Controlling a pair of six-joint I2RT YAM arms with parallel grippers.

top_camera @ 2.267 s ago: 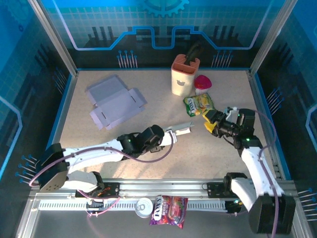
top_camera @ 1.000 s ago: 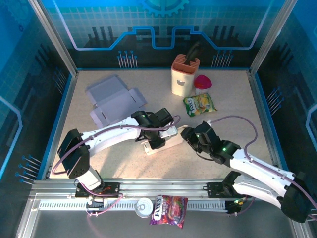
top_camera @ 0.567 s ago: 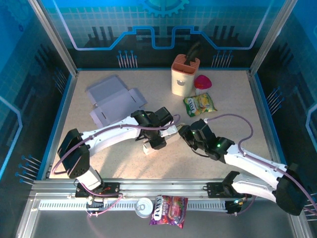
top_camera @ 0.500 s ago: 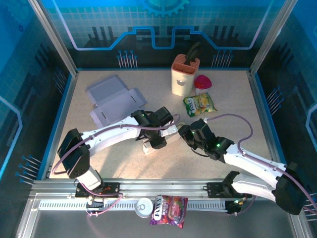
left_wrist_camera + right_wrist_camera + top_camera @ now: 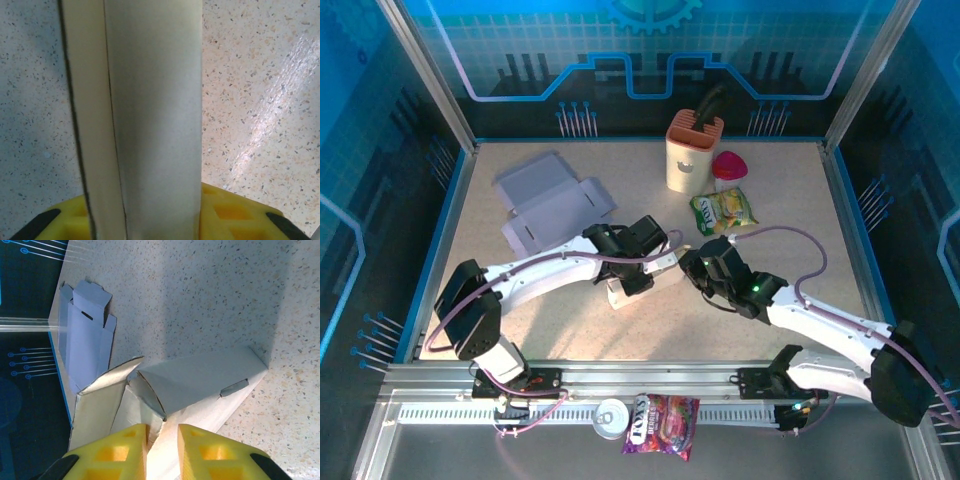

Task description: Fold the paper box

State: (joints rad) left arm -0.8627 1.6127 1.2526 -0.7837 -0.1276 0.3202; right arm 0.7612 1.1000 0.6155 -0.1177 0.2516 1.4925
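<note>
Left gripper: closed on the paper box. Yellow fingers sit against both sides of a cream panel that stands upright in the left wrist view. A dark seam runs down the panel's left part. The panel's top and bottom are cut off by the frame.

Right gripper: jaws narrow, with a cream wall of the box in the gap. Whether the pads press it cannot be told.

Paper box, location: mid-table, between the two grippers.
- Overhead view: small white patches beside the left gripper head, the rest covered by both gripper heads.
- Right wrist view: open end with a grey inside, flaps splayed, and a small tab on the long flap.

Flat box blank: lilac-grey and unfolded, at the far left of the speckled table, well apart from the grippers. The right wrist view adds a cut slot near its end.

Other items, overhead view:
- Cream holder with an orange rim, at the far centre. A dark object stands in it, kind unclear.
- Red-pink object just beside the holder, form unclear.
- Green-yellow packet near the right gripper, print unreadable.
- Can and purple packet just beside each other on the near rail. The packet's white lettering is too small to read.
</note>
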